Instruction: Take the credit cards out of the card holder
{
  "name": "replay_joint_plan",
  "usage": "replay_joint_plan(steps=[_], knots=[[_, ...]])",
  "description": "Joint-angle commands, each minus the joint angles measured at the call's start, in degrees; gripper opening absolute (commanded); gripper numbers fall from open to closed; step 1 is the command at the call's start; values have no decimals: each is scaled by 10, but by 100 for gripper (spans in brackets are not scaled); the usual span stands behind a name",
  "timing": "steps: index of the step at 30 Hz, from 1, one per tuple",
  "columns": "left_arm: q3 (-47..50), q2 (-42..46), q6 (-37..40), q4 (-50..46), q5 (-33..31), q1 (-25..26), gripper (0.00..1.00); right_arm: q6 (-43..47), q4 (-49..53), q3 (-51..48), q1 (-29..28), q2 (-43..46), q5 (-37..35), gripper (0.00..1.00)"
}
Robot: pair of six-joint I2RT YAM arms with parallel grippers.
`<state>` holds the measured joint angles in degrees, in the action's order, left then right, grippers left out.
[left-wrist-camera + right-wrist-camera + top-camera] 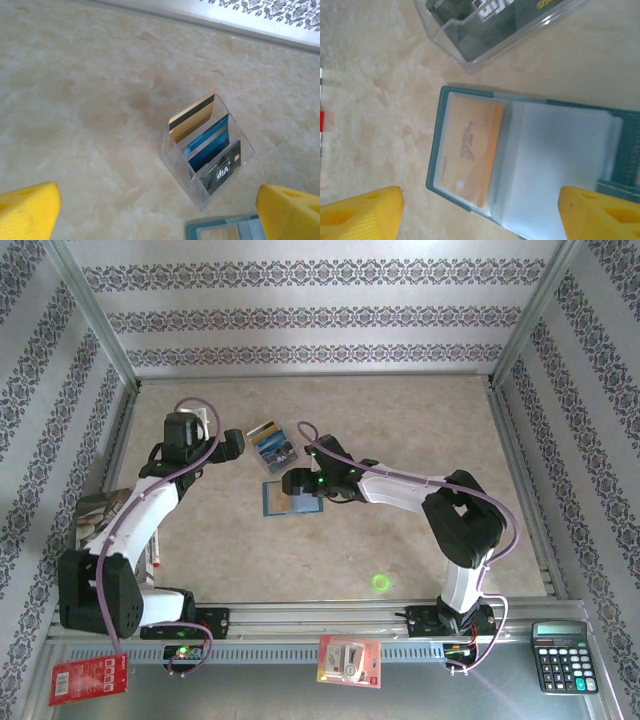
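The holder [272, 502] lies open and flat mid-table, directly under your right gripper [480, 215], whose jaws stand wide apart with nothing between them. From the right wrist, an orange card [470, 152] sits in the sleeve of the panel nearer one finger, its long axis running across the line between your fingers. The other sleeve looks empty. Your left gripper [159, 210], also spread wide and empty, hovers to the left of a clear rack [220, 187] just past the holder's far edge, with gold, blue and dark cards [207, 142] standing in it on edge. The right arm is nearer, so I judge the orange card is its to pull. I cannot tell which side that sleeve opens.
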<state>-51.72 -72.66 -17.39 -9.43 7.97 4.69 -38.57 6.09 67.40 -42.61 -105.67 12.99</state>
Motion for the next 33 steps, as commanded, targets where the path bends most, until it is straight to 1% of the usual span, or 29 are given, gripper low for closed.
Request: replay_joint_plan(steps=[1, 3, 5, 7, 9, 12, 16, 21, 25, 28, 33], knots=[[31, 42, -49, -2, -35, -12, 100, 43, 77, 56, -29, -31, -65, 78], [52, 63, -66, -2, -46, -14, 100, 66, 120, 88, -48, -51, -112, 78], [65, 79, -89, -15, -66, -18, 100, 84, 152, 116, -59, -69, -143, 78], [70, 88, -103, -29, -71, -23, 100, 97, 176, 139, -67, -85, -165, 78], [81, 97, -109, -21, -67, -26, 100, 108, 196, 160, -72, -103, -178, 78], [96, 109, -121, 2, -53, -28, 100, 115, 219, 184, -72, -127, -176, 77], [86, 102, -131, -3, -27, -29, 100, 118, 242, 199, -72, -150, -177, 76], [59, 79, -137, -23, 3, -29, 100, 108, 244, 191, -70, -156, -181, 75], [53, 65, -145, -19, 34, -29, 100, 106, 251, 188, -68, -166, -187, 73], [52, 52, -157, -16, 57, -29, 100, 97, 249, 174, -64, -170, -187, 71], [43, 16, -174, -20, 124, -29, 98, 85, 234, 140, -55, -171, -179, 63]])
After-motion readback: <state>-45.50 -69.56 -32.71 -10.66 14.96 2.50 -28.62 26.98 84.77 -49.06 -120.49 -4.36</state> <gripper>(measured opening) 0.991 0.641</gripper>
